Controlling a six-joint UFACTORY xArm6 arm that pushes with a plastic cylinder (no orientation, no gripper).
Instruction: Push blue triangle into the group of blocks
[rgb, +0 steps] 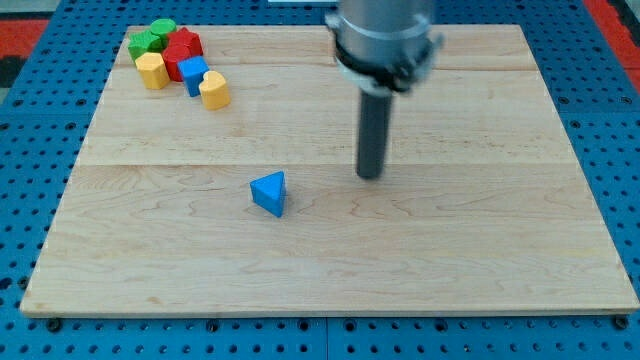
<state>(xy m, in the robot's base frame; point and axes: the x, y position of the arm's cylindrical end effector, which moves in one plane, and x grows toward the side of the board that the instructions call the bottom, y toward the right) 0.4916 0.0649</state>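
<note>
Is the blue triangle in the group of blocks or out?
Out: the blue triangle sits alone mid-board, far from the group; my tip is apart, right.

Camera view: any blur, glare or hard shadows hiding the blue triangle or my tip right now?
Camera view: blue triangle sharp, evenly lit, only a faint shadow; my tip, apart on its right, is clear, though the arm's upper housing looks soft; no glare on the board.
</note>
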